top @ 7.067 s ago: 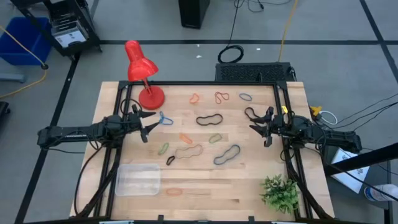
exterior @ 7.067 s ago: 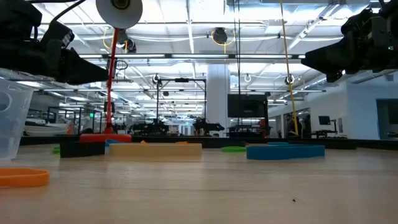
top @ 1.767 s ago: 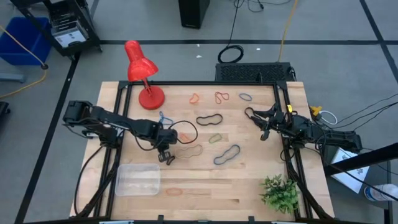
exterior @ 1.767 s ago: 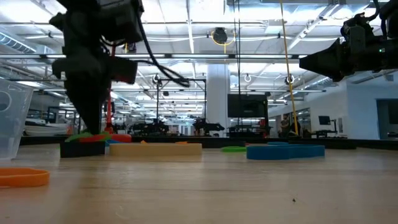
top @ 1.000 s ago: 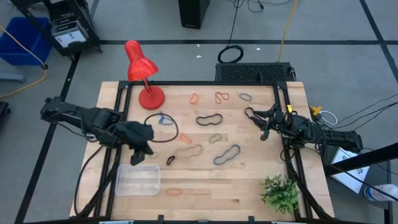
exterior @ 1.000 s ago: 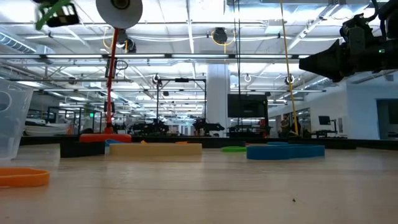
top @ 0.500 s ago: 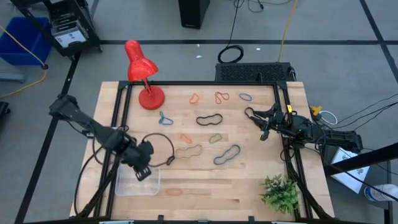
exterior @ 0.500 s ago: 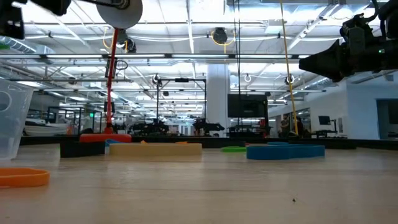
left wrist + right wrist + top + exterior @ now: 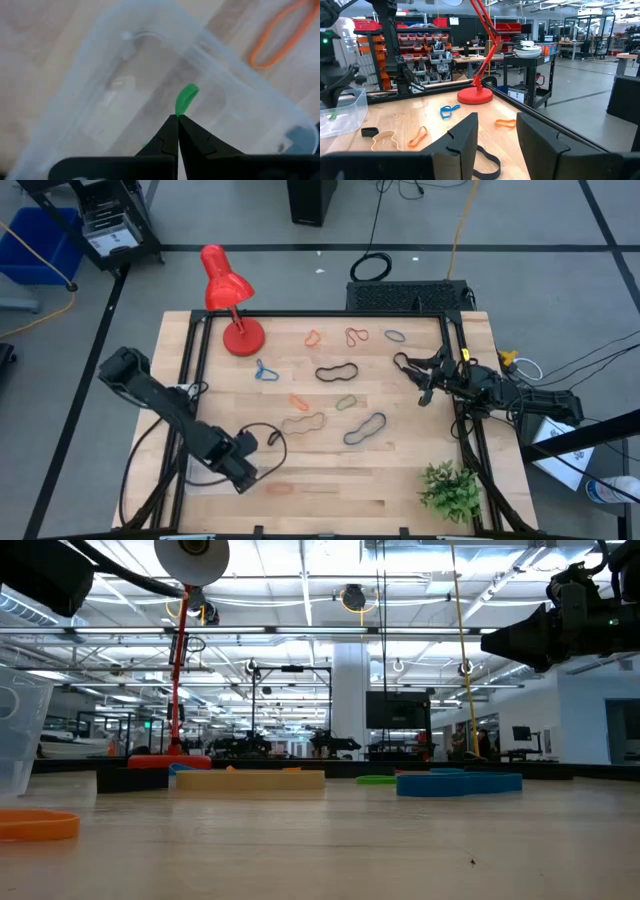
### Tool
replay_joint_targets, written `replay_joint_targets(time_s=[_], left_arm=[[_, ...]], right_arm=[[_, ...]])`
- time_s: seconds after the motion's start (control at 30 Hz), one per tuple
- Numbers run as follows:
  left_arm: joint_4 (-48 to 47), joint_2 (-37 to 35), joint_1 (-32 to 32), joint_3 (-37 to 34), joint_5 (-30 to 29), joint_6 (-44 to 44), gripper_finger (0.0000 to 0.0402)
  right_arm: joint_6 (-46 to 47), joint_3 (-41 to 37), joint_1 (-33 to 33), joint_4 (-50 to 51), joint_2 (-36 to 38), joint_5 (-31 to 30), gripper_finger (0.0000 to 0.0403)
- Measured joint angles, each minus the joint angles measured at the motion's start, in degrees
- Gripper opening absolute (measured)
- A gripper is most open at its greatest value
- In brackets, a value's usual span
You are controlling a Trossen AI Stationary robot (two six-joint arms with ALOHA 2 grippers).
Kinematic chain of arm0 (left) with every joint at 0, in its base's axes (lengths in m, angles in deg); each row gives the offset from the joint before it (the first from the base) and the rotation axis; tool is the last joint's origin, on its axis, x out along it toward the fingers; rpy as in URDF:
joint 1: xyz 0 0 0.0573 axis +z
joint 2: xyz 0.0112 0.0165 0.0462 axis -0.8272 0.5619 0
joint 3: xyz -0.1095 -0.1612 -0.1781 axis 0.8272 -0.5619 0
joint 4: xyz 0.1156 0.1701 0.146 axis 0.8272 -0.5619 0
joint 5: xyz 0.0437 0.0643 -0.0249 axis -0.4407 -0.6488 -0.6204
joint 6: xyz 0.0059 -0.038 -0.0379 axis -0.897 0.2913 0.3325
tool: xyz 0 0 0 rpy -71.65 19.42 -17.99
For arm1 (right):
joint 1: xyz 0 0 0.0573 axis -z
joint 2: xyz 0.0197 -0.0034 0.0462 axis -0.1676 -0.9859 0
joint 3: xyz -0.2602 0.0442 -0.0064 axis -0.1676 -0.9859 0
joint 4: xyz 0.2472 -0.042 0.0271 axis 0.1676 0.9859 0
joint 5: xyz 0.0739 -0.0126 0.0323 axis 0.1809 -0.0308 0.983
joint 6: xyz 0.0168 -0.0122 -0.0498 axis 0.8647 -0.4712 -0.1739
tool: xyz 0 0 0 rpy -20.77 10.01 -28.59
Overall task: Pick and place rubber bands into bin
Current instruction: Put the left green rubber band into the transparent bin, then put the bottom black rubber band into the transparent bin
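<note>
Left gripper (image 9: 177, 120): pinched shut on green rubber band (image 9: 186, 98), directly over clear bin (image 9: 240, 107). Right gripper (image 9: 497, 131): fingers apart, empty, far side of bin.

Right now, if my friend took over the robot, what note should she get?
Left gripper: jaws shut on a green rubber band, hanging over the clear bin at the table's front left.
Right gripper: jaws open, holding nothing, waiting at the table's right edge.
Done: no band is seen lying loose in the bin yet.
Left: drop the green one in, then collect the rest from the table, such as the blue band, black band and orange band.
</note>
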Motion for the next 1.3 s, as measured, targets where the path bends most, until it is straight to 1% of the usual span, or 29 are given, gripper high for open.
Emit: replay_joint_targets(time_s=[0.07,0.2,0.37,0.5,0.63,0.8,1.03,1.3], left_arm=[[1.33,1.69,-0.11,0.02,0.0,-0.42,0.0011],[0.97,4.44,-0.09,0.02,0.25,-0.19,0.0004],[1.05,6.43,-0.09,0.02,0.26,-0.38,0.0022],[1.06,6.58,-0.04,0.02,0.26,-0.54,0.0024],[1.02,5.91,0.19,0.04,0.34,-0.68,0.0012],[0.95,4.9,0.61,0.04,2.26,-1.38,0.0005],[0.87,4.81,0.96,0.04,2.45,-7.11,0.0038],[0.82,4.81,2.15,0.04,2.01,-6.87,0.0057]], right_arm=[[0.0,0.02,0.02,0.0,0.0,0.02,0.013],[0.73,0.0,0.02,0.0,0.0,0.02,0.013],[0.85,0.0,0.0,-0.02,0.0,0.04,0.013],[0.85,0.0,0.02,-0.02,0.0,0.04,0.013],[0.85,0.0,0.0,-0.02,0.0,0.04,0.013],[0.85,0.01,0.0,-0.04,0.0,0.04,0.013],[0.85,0.01,0.0,-0.04,0.0,0.04,0.013],[0.85,0.01,0.01,-0.04,0.0,0.04,0.013]])
